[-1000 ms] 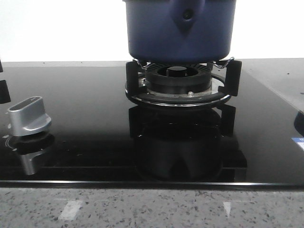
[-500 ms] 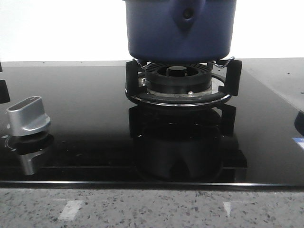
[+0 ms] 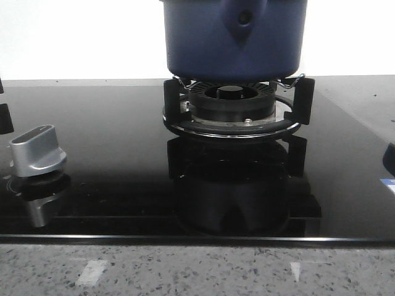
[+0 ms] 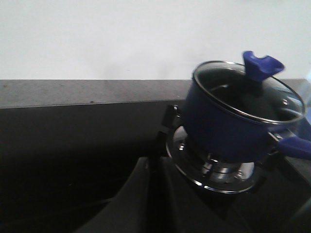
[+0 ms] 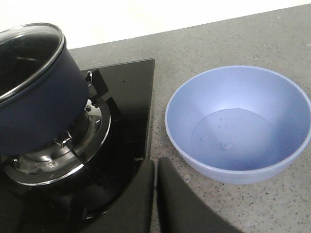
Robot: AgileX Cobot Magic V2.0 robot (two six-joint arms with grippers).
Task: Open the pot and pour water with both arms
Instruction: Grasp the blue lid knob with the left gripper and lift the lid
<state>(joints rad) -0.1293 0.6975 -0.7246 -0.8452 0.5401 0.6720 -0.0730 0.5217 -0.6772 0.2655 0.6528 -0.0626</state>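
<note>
Still lidded, the dark-blue pot (image 3: 233,38) sits on the black burner grate (image 3: 237,108) of a glass cooktop (image 3: 111,154).
Its glass lid (image 4: 248,90) has a blue knob (image 4: 261,65). Both pincers, left (image 4: 154,167) and right (image 5: 156,170), hang clenched and empty, apart from the pot. An empty blue bowl (image 5: 239,124) rests on the counter (image 5: 204,53) beside the cooktop.

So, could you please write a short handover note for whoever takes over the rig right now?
Left gripper: shut, empty, short of the pot.
Right gripper: shut, empty, between the stove and the blue bowl.
Pot sits on the burner grate, glass lid on.
Bowl stands on the counter beside the stove.
Done: nothing visible.
Left: lift the lid, then pour.
</note>
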